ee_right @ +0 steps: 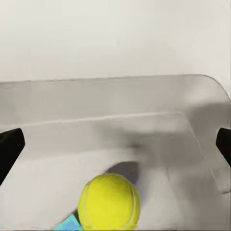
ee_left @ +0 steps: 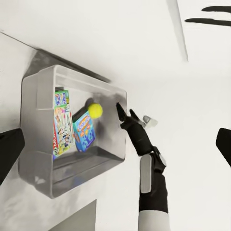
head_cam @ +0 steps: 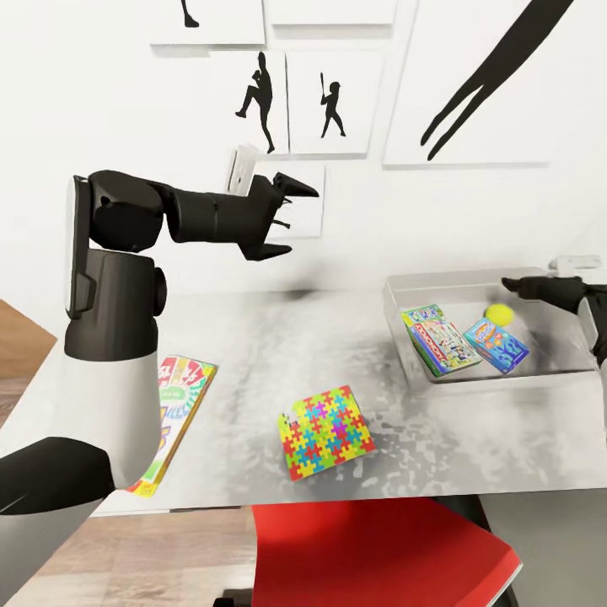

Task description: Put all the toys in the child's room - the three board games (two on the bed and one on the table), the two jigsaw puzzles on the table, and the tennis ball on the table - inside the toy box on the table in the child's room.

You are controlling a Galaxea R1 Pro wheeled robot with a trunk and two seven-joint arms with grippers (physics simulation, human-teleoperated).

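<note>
Inside the toy box at the table's far right, the tennis ball is seen beside two board games: a green one and a blue one. The right gripper is held spread and empty over the far rim, the ball evidently released. Nearer, one jigsaw puzzle lies mid-table, and a yellow-green board game lies at the left edge, partly hidden by the arm. The left gripper, also spread, is raised with nothing held. The second puzzle cannot be located; roughly half the job is judged done.
</note>
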